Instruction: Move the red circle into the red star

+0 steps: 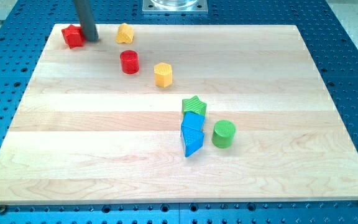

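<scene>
The red circle [129,62] is a short red cylinder in the upper left part of the wooden board [104,155]. The red star [73,36] lies at the board's top left corner, up and to the left of the circle. My tip [92,38] is the lower end of a dark rod coming down from the view's top. It stands just right of the red star, close to or touching it, and up-left of the red circle with a gap between.
A yellow block [125,33] sits right of my tip near the top edge. A yellow hexagon [163,74] lies right of the red circle. A green star [194,105], two blue blocks [192,135] and a green cylinder [223,134] cluster at centre right.
</scene>
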